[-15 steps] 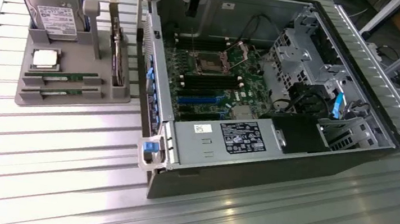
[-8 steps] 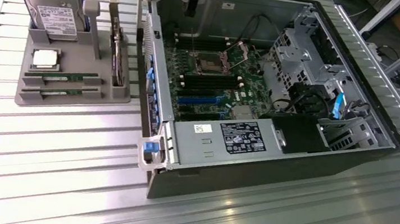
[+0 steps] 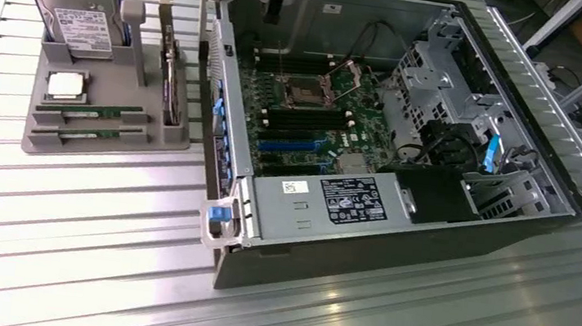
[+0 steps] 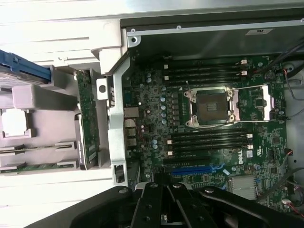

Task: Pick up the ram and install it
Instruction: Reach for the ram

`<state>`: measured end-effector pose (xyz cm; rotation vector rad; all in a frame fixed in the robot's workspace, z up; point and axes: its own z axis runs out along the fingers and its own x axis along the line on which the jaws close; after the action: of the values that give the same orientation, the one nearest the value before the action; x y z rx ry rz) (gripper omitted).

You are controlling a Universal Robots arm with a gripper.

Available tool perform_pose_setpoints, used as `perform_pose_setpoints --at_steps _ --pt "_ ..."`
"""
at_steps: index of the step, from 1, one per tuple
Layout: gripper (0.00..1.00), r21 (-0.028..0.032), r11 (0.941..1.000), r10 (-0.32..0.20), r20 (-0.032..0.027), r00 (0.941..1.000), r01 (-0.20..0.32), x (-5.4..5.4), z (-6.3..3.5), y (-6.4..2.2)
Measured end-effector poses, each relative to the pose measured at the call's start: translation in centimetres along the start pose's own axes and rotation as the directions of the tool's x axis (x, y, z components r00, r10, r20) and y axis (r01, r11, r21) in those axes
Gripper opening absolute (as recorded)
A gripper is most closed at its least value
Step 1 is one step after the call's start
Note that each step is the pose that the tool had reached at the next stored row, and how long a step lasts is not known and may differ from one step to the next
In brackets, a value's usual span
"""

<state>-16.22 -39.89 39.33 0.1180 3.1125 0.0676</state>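
Two ram sticks, thin green boards, lie side by side in the slots of the grey tray (image 3: 106,150): one ram (image 3: 93,112) (image 4: 28,148) and the other ram (image 3: 91,134) (image 4: 28,166) just beside it. My gripper (image 3: 272,18) (image 4: 163,190) hangs shut and holds nothing above the far end of the open computer case, over the motherboard (image 3: 317,125). It is well away from the tray. Black memory slots (image 4: 209,71) (image 4: 209,140) run on both sides of the open processor socket (image 4: 211,105).
The tray also holds a hard drive (image 3: 83,20), a square silver processor (image 3: 67,86) and an upright expansion card (image 3: 174,84). In the case, a power supply (image 3: 342,202) sits at the near end. Drive cages and cables (image 3: 458,141) fill the exterior view's right.
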Motion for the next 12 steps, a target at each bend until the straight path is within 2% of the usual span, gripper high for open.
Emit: perform_pose_setpoints --at_steps 8,12 --pt "0.1 0.0 1.0 0.0 0.0 1.0 0.0 1.4 -0.03 -0.1" --pt "0.1 0.0 1.0 0.0 0.0 1.0 0.0 1.7 -0.04 -0.13"
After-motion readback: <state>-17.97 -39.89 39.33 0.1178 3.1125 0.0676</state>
